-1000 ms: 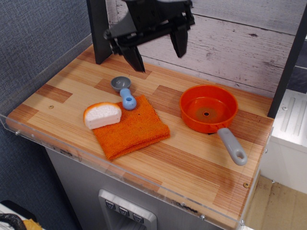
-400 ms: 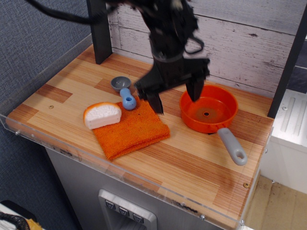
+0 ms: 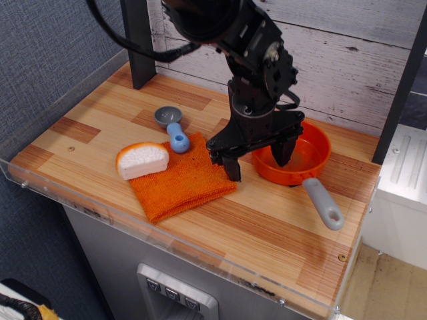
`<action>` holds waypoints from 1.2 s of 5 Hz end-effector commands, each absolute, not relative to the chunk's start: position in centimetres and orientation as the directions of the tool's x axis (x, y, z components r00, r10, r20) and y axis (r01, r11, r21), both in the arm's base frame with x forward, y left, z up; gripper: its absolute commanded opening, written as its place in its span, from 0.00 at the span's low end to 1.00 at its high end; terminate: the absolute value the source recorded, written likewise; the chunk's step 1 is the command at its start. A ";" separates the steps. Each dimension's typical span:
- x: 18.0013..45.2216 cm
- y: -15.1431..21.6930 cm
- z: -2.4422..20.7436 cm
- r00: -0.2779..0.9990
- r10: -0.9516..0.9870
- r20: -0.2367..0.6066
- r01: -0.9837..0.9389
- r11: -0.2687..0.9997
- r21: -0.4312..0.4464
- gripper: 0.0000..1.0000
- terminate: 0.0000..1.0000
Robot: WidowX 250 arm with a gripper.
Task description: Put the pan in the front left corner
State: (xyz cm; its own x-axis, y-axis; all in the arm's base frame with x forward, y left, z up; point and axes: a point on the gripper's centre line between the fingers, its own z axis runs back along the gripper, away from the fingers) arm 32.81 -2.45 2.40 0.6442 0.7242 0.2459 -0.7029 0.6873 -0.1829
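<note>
You are bringing the gripper (image 3: 257, 161) down from high at the back onto the left rim of the pan (image 3: 301, 155); its fingers are spread apart, one inside the pan, one outside, grasping nothing yet. The pan is sitting right of centre on the table (image 3: 220, 223), well apart from the front left corner (image 3: 20, 175). No readable labels or writing.

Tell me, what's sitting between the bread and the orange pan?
The orange cloth lies between the bread and the pan, and the open gripper straddles the pan's left rim. The single camera view shows this.
</note>
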 end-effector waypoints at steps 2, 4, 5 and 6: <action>32.8 -1.6 3.1 0.581 0.758 0.297 -0.721 0.648 -0.244 0.00 0.00; 32.1 -1.6 3.3 0.584 0.758 0.291 -0.718 0.649 -0.250 0.00 0.00; 32.1 -2.4 4.1 0.613 0.731 0.298 -0.683 0.681 -0.264 0.00 0.00; 32.2 -3.7 6.1 0.629 0.715 0.306 -0.652 0.699 -0.293 0.00 0.00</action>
State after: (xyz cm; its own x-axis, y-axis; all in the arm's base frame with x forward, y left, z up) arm 31.37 -3.62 4.44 0.6356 0.7238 0.2687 -0.6794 0.6897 -0.2505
